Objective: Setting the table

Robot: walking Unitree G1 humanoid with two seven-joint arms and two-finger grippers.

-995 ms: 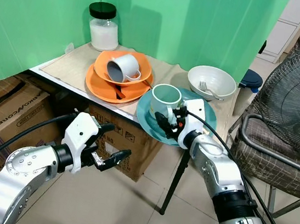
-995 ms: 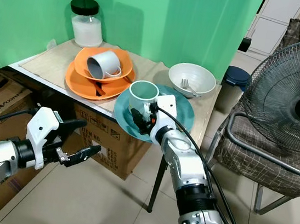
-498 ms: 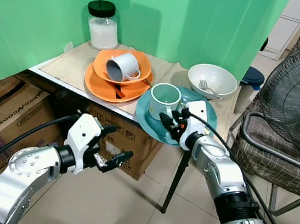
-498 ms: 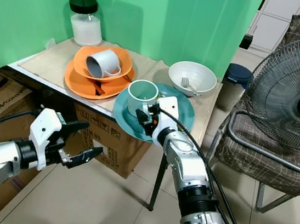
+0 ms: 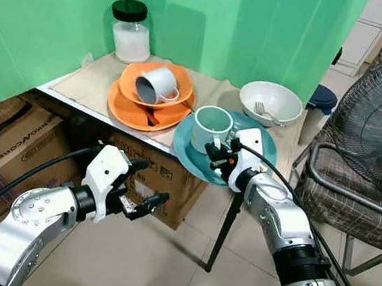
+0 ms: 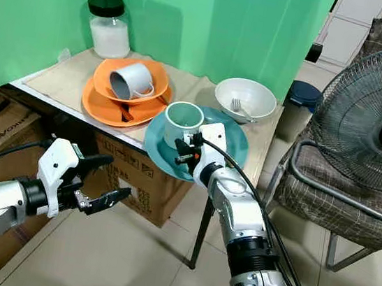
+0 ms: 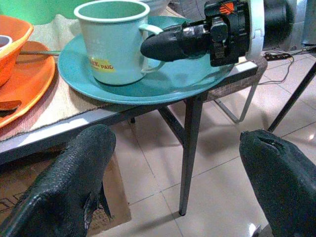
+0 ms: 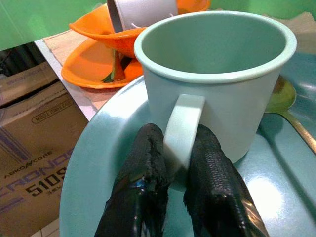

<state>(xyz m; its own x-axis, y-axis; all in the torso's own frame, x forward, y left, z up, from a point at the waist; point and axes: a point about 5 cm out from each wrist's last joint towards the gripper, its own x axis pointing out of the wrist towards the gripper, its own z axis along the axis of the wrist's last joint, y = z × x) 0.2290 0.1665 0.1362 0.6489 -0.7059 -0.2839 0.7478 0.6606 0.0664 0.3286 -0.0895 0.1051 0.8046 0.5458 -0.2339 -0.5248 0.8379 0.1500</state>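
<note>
Mint-green mug (image 5: 211, 127) is shown upright on the teal plate (image 5: 257, 149), which sits at the front edge of the table (image 5: 94, 77), beside the orange plates (image 5: 130, 110) and the white bowl (image 5: 270, 103). Its handle (image 8: 180, 129) is turned toward the robot and is pinched between the two fingers of the right gripper (image 8: 175, 170), one finger pressed to each side of the loop. The mug thus lies directly ahead of that gripper, its long axis vertical and roughly square to the fingers. A straight lift is judged to be the next requirement. The left gripper (image 5: 141, 189) is held with fingers spread, empty, above table level and farther from the mug.
</note>
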